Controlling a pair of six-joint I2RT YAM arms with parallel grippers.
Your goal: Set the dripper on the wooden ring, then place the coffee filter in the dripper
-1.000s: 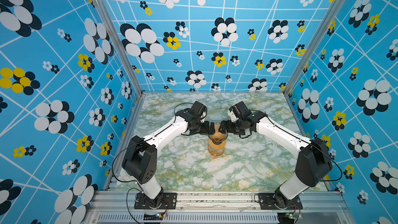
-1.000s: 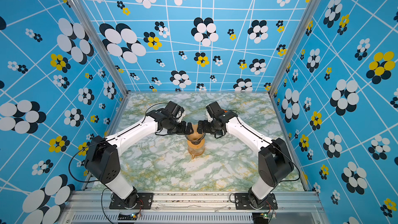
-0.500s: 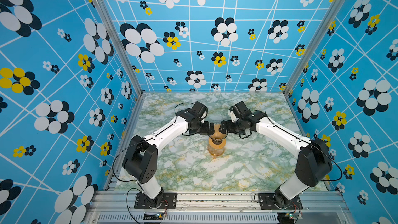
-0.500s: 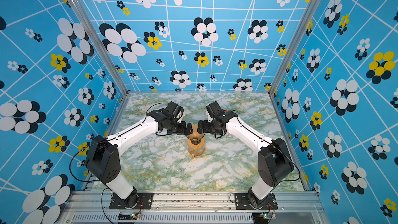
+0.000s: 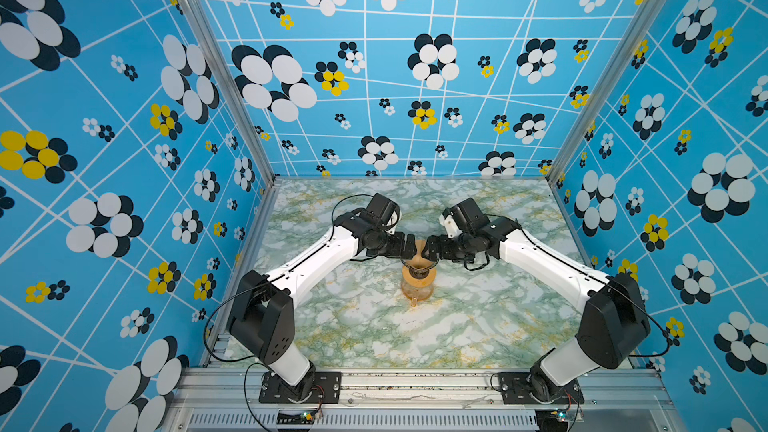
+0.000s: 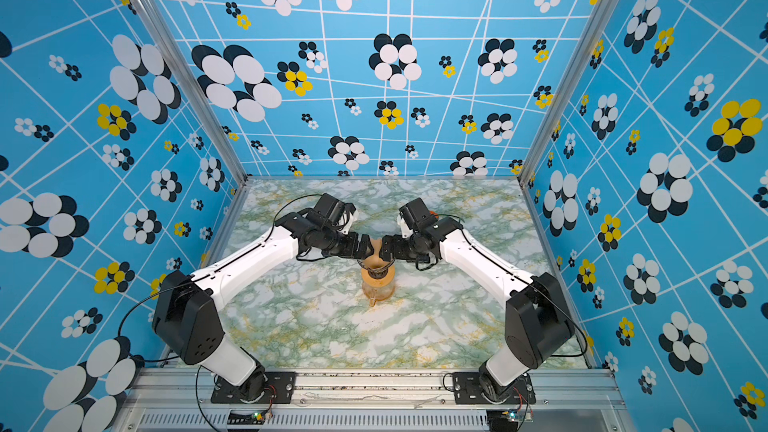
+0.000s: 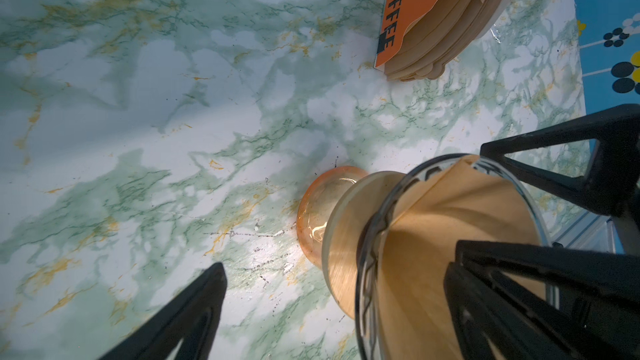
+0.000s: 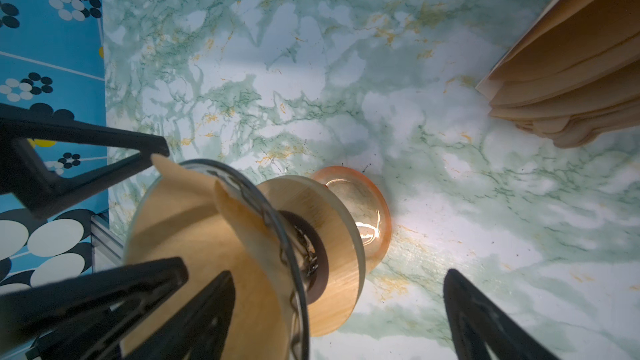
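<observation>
Sitting snug inside the dripper (image 7: 375, 233), which stands on the amber carafe (image 5: 417, 290), the coffee filter (image 7: 467, 223) looks put away, so the left end effector (image 5: 409, 246) and right end effector (image 5: 432, 248) hang beside the dripper, spread wide, pinching nothing.

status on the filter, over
Jaws open on left gripper and right gripper, either side of dripper. Inside it the coffee filter, flap above rim. Nothing blocking.

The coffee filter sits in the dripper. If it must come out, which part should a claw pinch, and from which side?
Probably from above, pinching the coffee filter by its corner that stands past the dripper rim: only there is the thin paper free of the glass on both faces.
</observation>
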